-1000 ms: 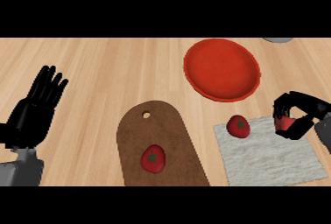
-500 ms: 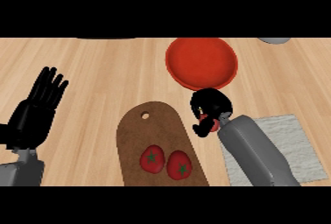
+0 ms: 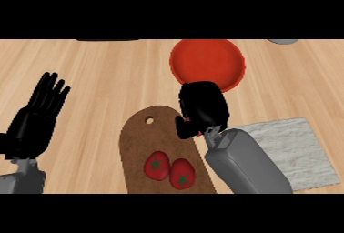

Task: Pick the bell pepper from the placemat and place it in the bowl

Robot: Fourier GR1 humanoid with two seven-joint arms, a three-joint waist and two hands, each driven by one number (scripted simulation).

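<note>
Curling shut over the cutting board's (image 3: 161,150) top edge, the right hand (image 3: 201,109) probably grasps the bell pepper, mostly hidden inside the fist. The red bowl (image 3: 207,61) lies just ahead, beyond the fingers.

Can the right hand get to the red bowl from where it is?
Probably yes. The right hand hovers just below the red bowl, and nothing stands between them.
</note>
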